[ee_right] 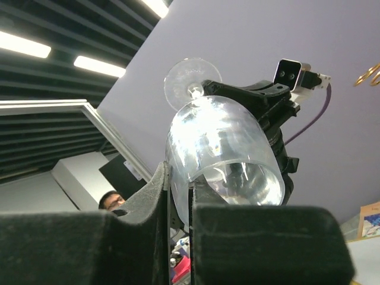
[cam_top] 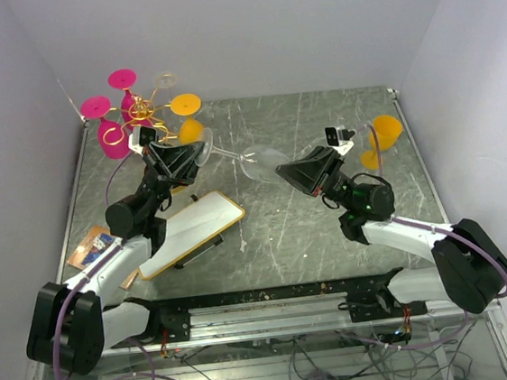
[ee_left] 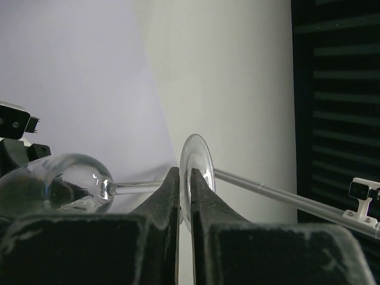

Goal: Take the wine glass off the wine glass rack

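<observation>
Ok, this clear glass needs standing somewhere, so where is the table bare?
Bare table lies in the near middle, between the white board and the right arm. A second patch runs along the far edge, between the wine glass rack and the orange glass. The far left corner is crowded: the rack and its coloured glasses.

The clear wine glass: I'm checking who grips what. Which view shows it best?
Right wrist: the clear wine glass fills the frame, its bowl wall pinched by the right gripper, with the foot visible beyond. Left wrist shows its foot clamped by the left gripper. Top external shows it small and faint between the grippers.
</observation>
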Tool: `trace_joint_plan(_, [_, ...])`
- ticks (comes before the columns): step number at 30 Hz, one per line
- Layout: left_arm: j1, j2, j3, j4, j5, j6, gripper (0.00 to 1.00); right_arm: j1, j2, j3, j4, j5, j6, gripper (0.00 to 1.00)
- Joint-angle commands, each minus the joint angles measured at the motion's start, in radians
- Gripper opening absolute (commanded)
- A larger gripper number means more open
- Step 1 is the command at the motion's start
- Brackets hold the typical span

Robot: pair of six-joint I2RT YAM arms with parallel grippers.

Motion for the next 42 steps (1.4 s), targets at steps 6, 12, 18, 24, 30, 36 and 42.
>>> trace_joint_plan(6, [-0.054, -0.093, -0.011, -0.125, 0.031, 0.122, 0.38, 0.009, -0.031, -0.014, 0.244, -0.025, -0.024, 0.0])
trace_joint_plan(12, [-0.054, -0.261, 0.035, -0.613, 0.026, 0.362, 0.84, 0.006, -0.153, -0.034, 0.042, 0.028, -0.106, 0.0])
trace_joint_plan(18, [-0.054, -0.31, 0.076, -0.825, 0.024, 0.475, 0.99, 0.004, -0.341, -0.049, -0.259, 0.148, -0.221, 0.0])
trace_joint_plan(24, [-0.055, -0.353, 0.082, -0.982, 0.007, 0.561, 1.0, 0.002, -0.539, 0.035, -0.797, 0.34, -0.35, 0.0])
trace_joint_plan(30, [-0.056, -0.396, 0.116, -1.182, -0.025, 0.679, 1.0, 0.001, -0.595, 0.241, -1.476, 0.636, -0.405, 0.0])
trace_joint_plan(36, [-0.055, -0.426, 0.234, -1.438, -0.094, 0.848, 1.0, 0.001, -0.556, 0.354, -1.804, 0.839, -0.457, 0.0])
trace_joint_plan(42, [-0.055, -0.422, 0.32, -1.56, -0.146, 0.945, 1.0, 0.001, -0.368, 0.55, -2.127, 0.904, -0.458, 0.0])
